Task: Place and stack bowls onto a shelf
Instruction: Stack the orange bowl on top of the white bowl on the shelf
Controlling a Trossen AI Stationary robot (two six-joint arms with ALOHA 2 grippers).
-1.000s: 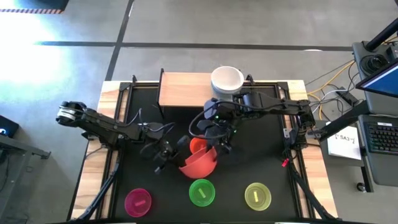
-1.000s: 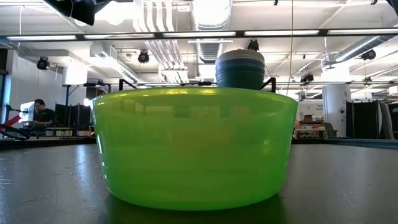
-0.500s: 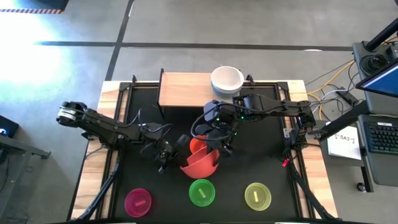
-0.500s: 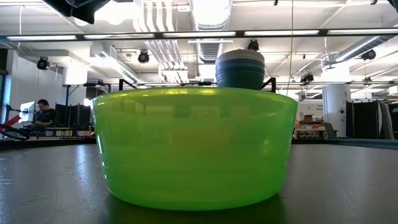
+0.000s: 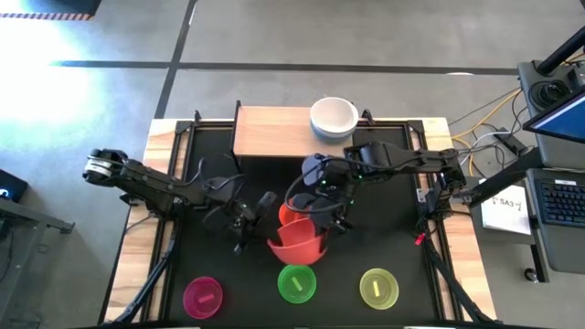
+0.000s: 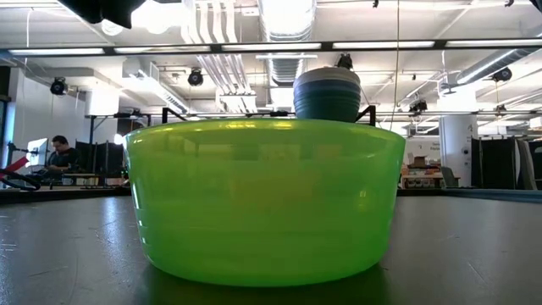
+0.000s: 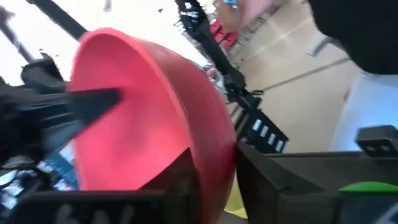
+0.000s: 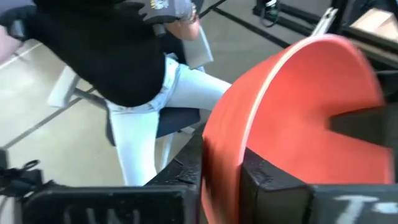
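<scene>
- Black matting covered the bench (image 5: 384,238), and at its far edge stood the shelf (image 5: 274,132), already carrying a stack topped by the white bowl (image 5: 334,116), set to one end so the bare half stayed free for a second pile.
- Over the middle of the mat the red bowl (image 5: 297,245) hung tipped on its side, caught between the two arms.
- From one side the left gripper (image 5: 259,212) met it; in its wrist view the bowl's wall sat between its jaws, which were opening to let go of the rim.
- From the opposite side came the right gripper (image 5: 322,217), its jaws closing over the rim, with the bowl's hollow facing them.
- Two grips on one bowl read as a hand-over. The shelf lay about as far from the right gripper's jaws as from the left's, so nearness favoured neither arm for the placement.
- An orange patch just behind the bowl could have been its lit interior or a smaller bowl; I could not tell which.
- Nearer the front edge, below both sets of jaws, waited the magenta bowl (image 5: 203,295), green bowl (image 5: 296,282) and yellow-green bowl (image 5: 378,287), spaced apart in a row, presumably so each could be picked cleanly.
- Past the bench a seated person (image 8: 143,81) showed in the right wrist view, clear of the arms.
</scene>
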